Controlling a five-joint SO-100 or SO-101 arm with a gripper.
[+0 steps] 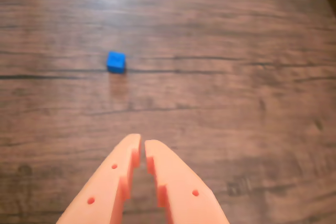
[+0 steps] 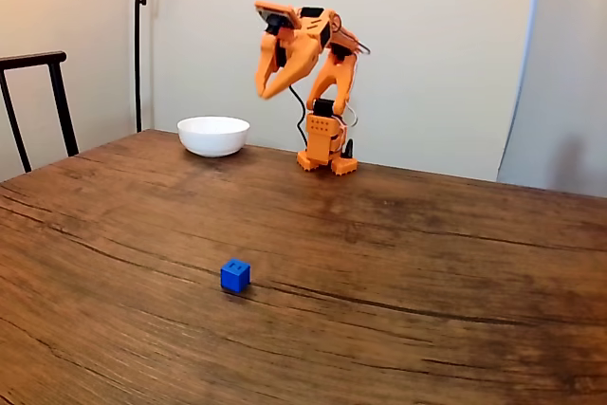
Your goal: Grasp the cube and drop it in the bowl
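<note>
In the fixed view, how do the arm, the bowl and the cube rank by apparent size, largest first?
1. The arm, with its end effector.
2. The bowl.
3. The cube.

The cube sits nearer the camera and looks smallest anyway, so the order is safe.

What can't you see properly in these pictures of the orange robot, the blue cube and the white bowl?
- Inside of the bowl: the fixed view looks from low at the side, so the near wall hides it.
- Mark on top of the cube: too small in the fixed view, blurred in the wrist view.
- The hand: the wrist view's bottom edge cuts off its base.
- Chair: cut off by the fixed view's left edge.
</note>
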